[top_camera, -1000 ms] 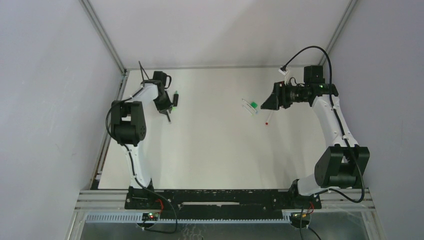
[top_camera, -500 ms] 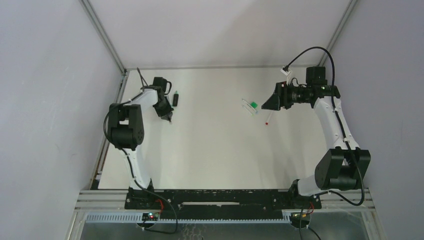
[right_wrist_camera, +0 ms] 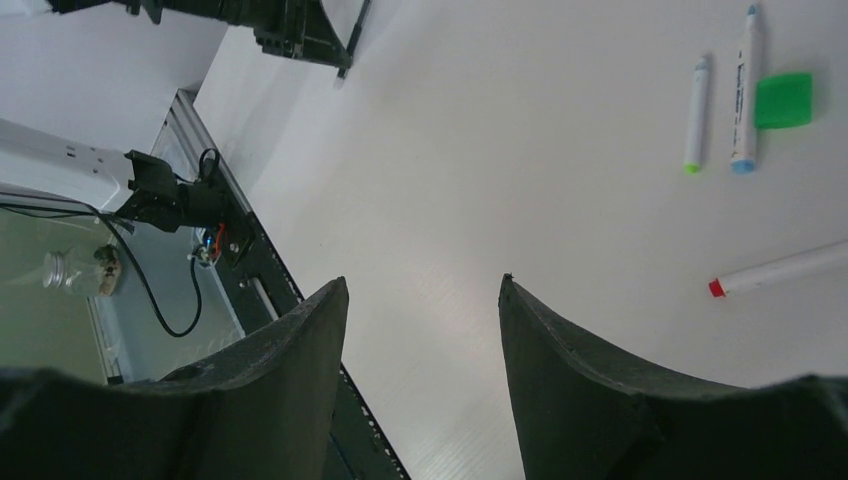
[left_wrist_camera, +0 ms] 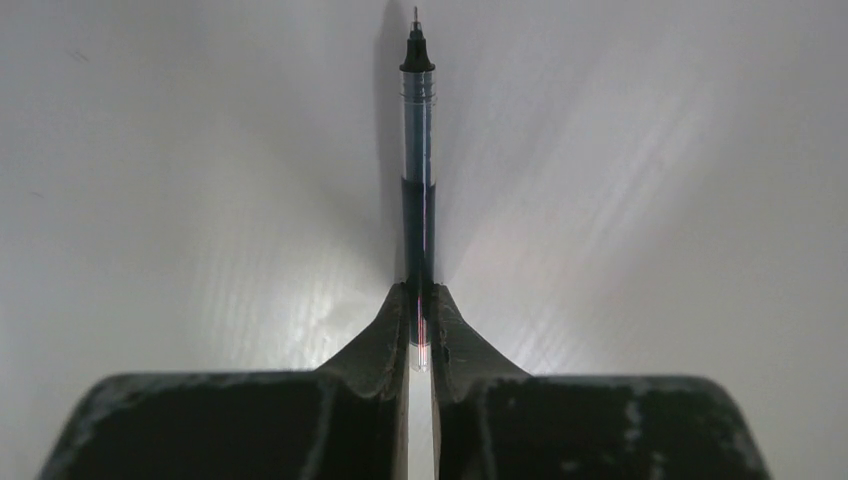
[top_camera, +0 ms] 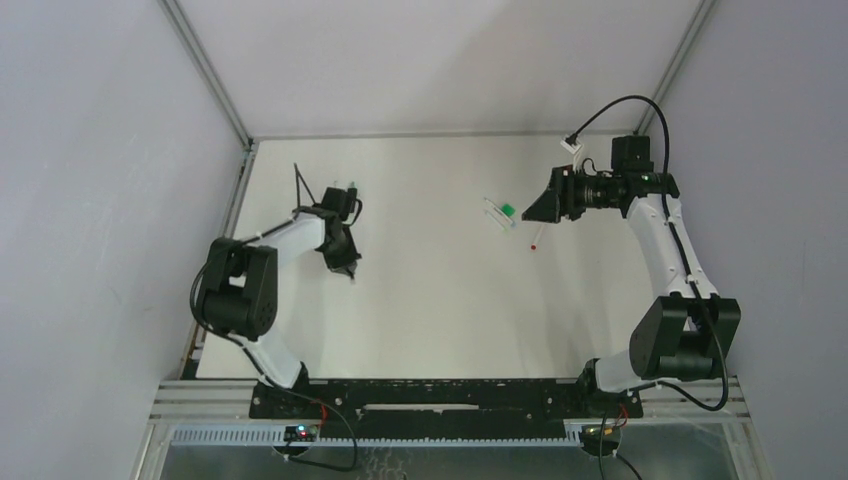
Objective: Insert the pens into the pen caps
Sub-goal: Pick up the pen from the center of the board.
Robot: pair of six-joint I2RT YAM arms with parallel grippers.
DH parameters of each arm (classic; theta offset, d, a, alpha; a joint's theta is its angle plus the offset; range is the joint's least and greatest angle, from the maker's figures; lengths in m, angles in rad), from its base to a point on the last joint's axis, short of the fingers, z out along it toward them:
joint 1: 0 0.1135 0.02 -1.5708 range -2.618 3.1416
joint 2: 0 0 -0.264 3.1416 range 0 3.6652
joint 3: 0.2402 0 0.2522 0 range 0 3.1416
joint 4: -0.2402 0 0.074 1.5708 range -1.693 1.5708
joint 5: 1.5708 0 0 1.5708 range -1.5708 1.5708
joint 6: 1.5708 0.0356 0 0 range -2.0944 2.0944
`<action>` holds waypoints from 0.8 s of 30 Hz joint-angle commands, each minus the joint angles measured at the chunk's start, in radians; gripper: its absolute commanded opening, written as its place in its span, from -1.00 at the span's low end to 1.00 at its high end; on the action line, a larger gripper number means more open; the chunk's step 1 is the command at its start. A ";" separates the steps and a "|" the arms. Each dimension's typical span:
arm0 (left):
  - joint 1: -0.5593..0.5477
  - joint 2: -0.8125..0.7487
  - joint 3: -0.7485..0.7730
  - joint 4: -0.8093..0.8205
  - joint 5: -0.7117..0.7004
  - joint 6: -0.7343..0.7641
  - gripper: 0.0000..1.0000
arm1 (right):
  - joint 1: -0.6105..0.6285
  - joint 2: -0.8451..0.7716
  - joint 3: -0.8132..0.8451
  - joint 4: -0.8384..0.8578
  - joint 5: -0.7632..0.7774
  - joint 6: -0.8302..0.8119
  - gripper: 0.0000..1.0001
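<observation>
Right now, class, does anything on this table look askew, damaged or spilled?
Nothing stands out. The left gripper holds the thin dark pen straight, and the white pens beside the green cap lie intact.

The left hand (left_wrist_camera: 421, 300) pinches the thin dark pen (left_wrist_camera: 419, 190) by its rear end, tip pointing away.

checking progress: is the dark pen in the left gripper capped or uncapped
Uncapped: the left wrist view shows the dark pen ending in a bare pointed tip, no cap, barrel pinched by the left gripper.
</observation>
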 commanded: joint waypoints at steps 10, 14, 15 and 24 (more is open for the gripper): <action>-0.124 -0.360 -0.313 0.490 0.296 -0.145 -1.00 | 0.145 -0.027 -0.117 0.089 -0.033 0.001 0.29; -0.150 -0.387 -0.345 0.616 0.359 -0.171 -1.00 | 0.208 -0.024 -0.171 0.160 -0.040 0.037 0.29; -0.156 -0.389 -0.351 0.656 0.373 -0.181 -1.00 | 0.231 -0.021 -0.183 0.180 -0.043 0.053 0.29; -0.255 -0.324 -0.371 0.949 0.497 -0.217 -1.00 | 0.292 0.089 -0.255 0.547 -0.110 0.440 0.34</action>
